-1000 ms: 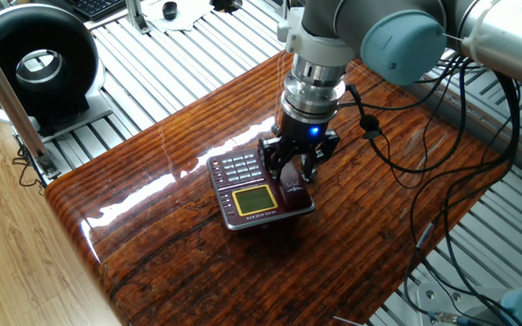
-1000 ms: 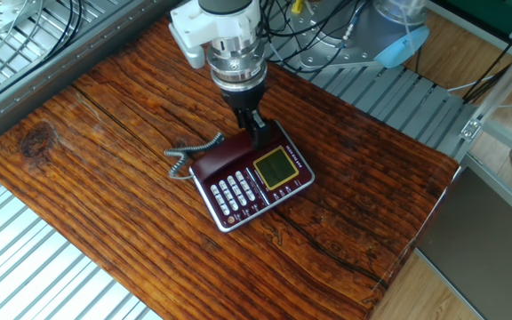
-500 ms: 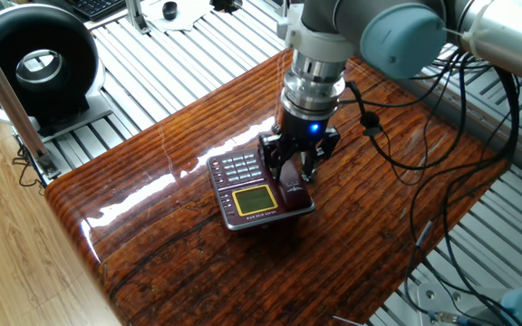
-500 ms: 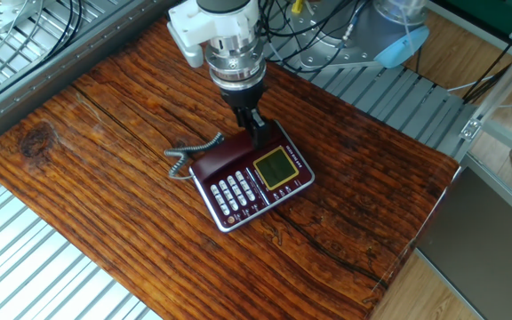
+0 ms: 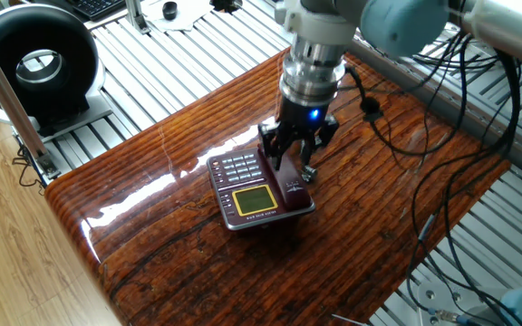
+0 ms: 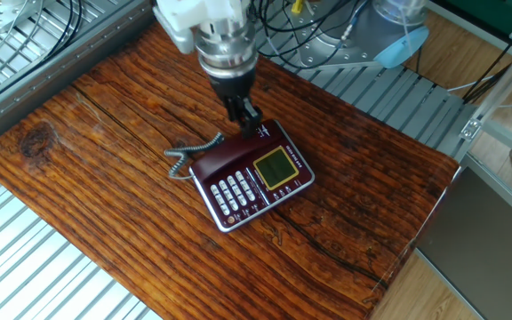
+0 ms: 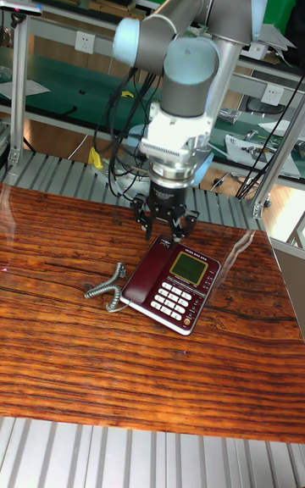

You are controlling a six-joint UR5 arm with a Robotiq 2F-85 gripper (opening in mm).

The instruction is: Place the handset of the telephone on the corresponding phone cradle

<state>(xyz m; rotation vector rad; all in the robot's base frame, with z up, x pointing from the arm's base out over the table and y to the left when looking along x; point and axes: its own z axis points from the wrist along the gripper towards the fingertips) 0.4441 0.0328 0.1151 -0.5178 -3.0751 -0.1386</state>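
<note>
Handset (image 6: 223,161) lies in the phone cradle (image 7: 146,269) along the telephone (image 6: 254,178) beside the keypad; gripper (image 7: 165,226) hangs just above its far end, jaws spread and empty; coiled cord (image 6: 188,153) trails onto the wooden table (image 6: 96,133).

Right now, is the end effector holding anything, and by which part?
Nothing is held. The end effector is open above the handset, which lies on the telephone.

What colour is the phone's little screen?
Yellow-green, in a gold frame; the screen shows best in the other fixed view.
</note>
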